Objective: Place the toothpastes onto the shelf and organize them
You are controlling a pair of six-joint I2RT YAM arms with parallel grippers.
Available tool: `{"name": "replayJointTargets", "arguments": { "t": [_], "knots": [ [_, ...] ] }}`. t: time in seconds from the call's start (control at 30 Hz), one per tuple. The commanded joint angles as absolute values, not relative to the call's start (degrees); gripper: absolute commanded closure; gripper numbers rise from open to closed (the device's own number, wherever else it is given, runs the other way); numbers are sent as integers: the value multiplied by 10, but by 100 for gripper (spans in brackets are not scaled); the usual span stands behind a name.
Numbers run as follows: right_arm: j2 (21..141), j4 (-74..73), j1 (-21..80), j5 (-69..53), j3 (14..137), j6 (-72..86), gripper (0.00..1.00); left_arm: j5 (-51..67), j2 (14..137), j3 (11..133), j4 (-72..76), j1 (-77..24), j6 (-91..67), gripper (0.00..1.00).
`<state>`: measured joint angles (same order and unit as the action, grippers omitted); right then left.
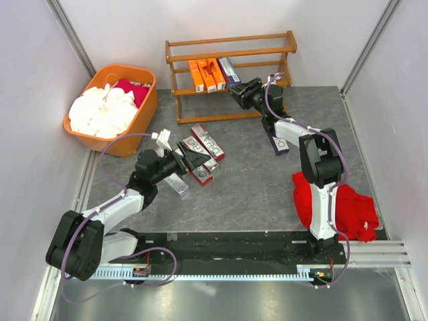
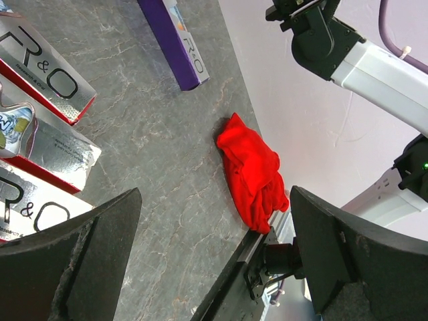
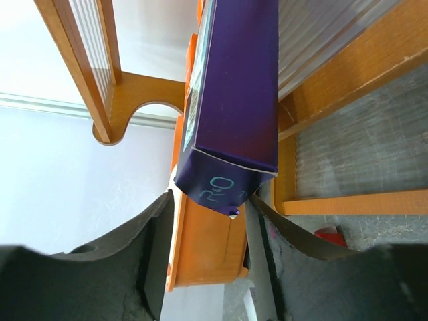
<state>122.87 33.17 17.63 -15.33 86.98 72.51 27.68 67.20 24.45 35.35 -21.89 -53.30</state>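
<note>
Top external view: a grey stone-patterned table carries a small orange-brown wooden shelf at its far edge, with an orange plastic tub of white cloths to the shelf's left. A crumpled red cloth lies beside the right arm's base.

On the shelf's middle tier three orange toothpaste cartons stand side by side, and a purple-and-white toothpaste carton sits just to their right. The right gripper reaches to that tier. Its wrist view shows both fingers at the near end of the purple-and-white toothpaste carton, but not clamped on it.

Near the table's middle, a loose cluster of red-and-silver toothpaste cartons lies partly overlapping, with a silver-grey toothpaste carton just below it. A second purple carton lies under the right arm's forearm.

The left gripper hangs over the cluster with its jaws spread wide and nothing between them. Its wrist view shows bare table between the fingers.
</note>
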Motion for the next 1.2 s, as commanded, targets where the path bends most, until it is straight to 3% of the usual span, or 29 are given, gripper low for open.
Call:
{"name": "replayJointTargets", "arguments": {
  "t": [0.0, 0.67, 0.87, 1.0, 1.17],
  "knots": [
    [1252, 378, 179, -151, 894, 744, 47, 290, 673, 248, 383, -219, -542, 0],
    [1323, 362, 199, -161, 976, 758, 47, 288, 665, 248, 374, -220, -539, 0],
    [1265, 386, 200, -179, 874, 732, 30, 290, 670, 247, 374, -219, -536, 0],
    [1207, 379, 200, -188, 796, 695, 9, 291, 671, 247, 374, -220, -535, 0],
    [1104, 347, 200, -185, 675, 631, 2, 290, 676, 245, 380, -220, -535, 0]
  ]
}}
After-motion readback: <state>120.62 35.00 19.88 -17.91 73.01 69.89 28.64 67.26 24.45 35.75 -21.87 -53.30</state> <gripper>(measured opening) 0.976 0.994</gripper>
